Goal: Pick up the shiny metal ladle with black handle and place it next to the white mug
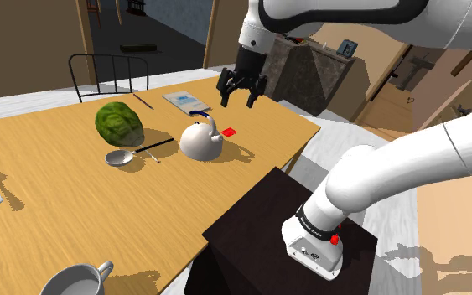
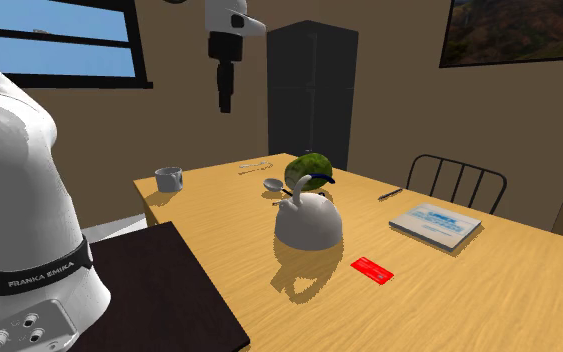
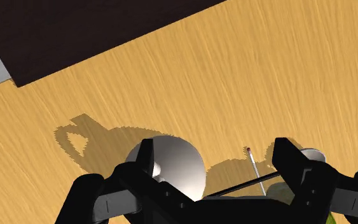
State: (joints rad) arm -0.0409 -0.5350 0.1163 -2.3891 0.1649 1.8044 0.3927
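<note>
Mug [image 1: 81,279] – white, one-handled – sat at the near edge of the light wooden table [image 1: 41,226], well apart from the shiny metal ladle [image 1: 133,152]. The ladle lay flat mid-table, its bowl just beside a bumpy green cabbage-like ball [image 1: 119,123], its thin black handle pointing at a round white kettle [image 1: 200,141]. Farther back, high above the tabletop, hung the all-black two-finger gripper [image 1: 241,99] — fingers spread wide, clasping nothing
</note>
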